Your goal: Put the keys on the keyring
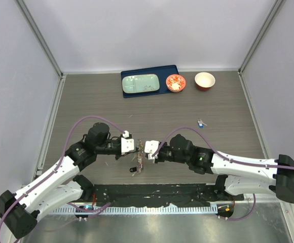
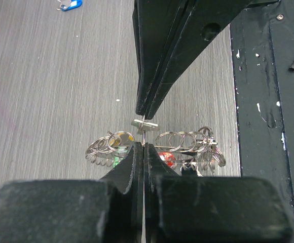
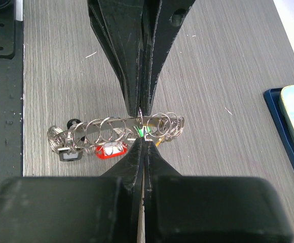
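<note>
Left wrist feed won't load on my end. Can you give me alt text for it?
The left gripper, from the bottom edge, and the right gripper, from the top, are both shut, tips meeting on the keyring, hung with small split rings and keys above the grey table. A blue-headed key lies at the top left corner.
</note>
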You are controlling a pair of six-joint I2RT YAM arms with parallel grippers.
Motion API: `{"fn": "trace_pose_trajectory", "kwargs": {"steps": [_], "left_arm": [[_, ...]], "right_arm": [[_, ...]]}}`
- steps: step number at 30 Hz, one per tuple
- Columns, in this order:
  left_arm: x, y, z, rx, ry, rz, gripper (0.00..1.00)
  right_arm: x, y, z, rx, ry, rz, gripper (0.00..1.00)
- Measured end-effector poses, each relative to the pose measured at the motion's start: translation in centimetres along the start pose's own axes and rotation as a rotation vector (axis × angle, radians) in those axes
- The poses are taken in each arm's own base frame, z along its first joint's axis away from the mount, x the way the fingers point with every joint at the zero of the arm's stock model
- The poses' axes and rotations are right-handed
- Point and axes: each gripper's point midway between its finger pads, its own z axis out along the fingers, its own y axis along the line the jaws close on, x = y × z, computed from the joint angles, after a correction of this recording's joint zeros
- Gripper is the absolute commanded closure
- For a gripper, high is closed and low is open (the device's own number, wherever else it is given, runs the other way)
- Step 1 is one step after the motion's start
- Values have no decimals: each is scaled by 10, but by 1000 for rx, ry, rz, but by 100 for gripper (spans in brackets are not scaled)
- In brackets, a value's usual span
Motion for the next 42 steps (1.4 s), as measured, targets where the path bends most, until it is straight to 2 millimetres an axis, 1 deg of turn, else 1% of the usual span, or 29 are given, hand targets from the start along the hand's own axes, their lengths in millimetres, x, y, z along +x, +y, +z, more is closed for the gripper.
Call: {"fn": "trace_pose_trajectory", "kwargs": {"steps": [13, 22, 42], "left_arm": [[1, 3, -2, -20, -3, 1, 100], [-2, 5, -3, -36, -20, 0, 100], [-4, 4, -2, -30, -27, 1, 100]], "right_arm": [[1, 0, 0, -1, 2, 1, 99], [1, 1, 0, -2, 4, 3, 99], [1, 0, 0, 2, 5, 5, 99]]}}
